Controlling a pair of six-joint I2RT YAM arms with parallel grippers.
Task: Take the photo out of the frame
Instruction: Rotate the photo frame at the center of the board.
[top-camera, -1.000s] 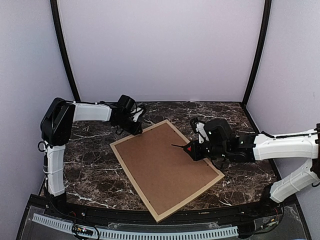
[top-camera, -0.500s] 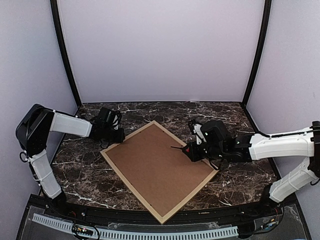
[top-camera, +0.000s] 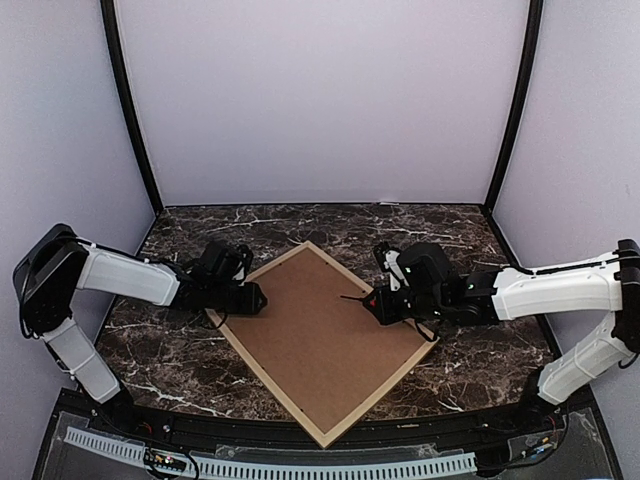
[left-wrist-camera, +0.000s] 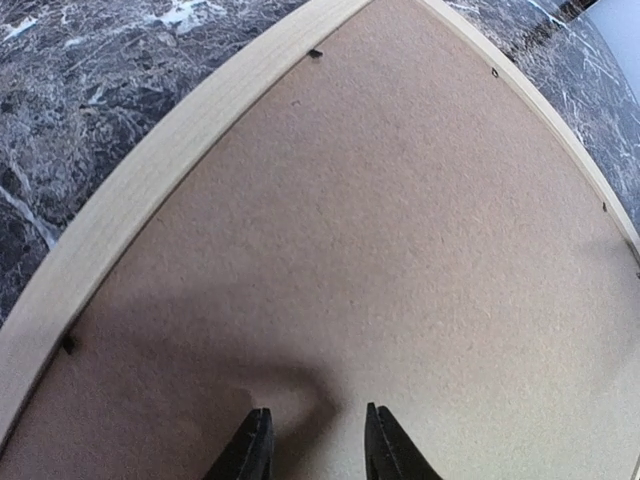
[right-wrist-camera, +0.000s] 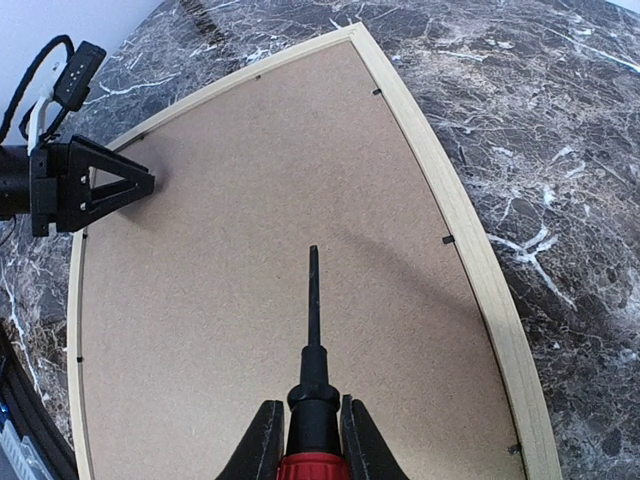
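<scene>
Two arms are low over the marble table (top-camera: 170, 350), both reaching toward the centre.

Left arm: elbow out at 9 o'clock, forearm running toward 3 o'clock, nearly level. The left gripper (top-camera: 258, 298) sits over the frame's 9 o'clock corner, its nose aimed at 3 o'clock. In the left wrist view the left gripper (left-wrist-camera: 315, 450) has its fingers (left-wrist-camera: 250, 448) a little spread with nothing between them, just above the brown backing board (left-wrist-camera: 400, 250). Contact with the board can't be told.

Right arm: base at 4 o'clock, long white forearm running toward 9 o'clock, wrist low. The right gripper (top-camera: 382, 300) is over the frame's 3 o'clock half. Its fingers are pinched on the red-and-black handle of a screwdriver (right-wrist-camera: 313, 330). The black shaft points at 9 o'clock toward the left gripper, tip over the board, well apart from it.

The frame (top-camera: 380, 397), light wood moulding, lies flat and back-up at the table's centre, turned diamond-wise with corners at 12, 3, 6 and 9 o'clock. Its long axis runs from about 10–11 o'clock to 4–5 o'clock. The backing board fills it. Small black tabs (right-wrist-camera: 448, 240) sit along the inner edge.
</scene>
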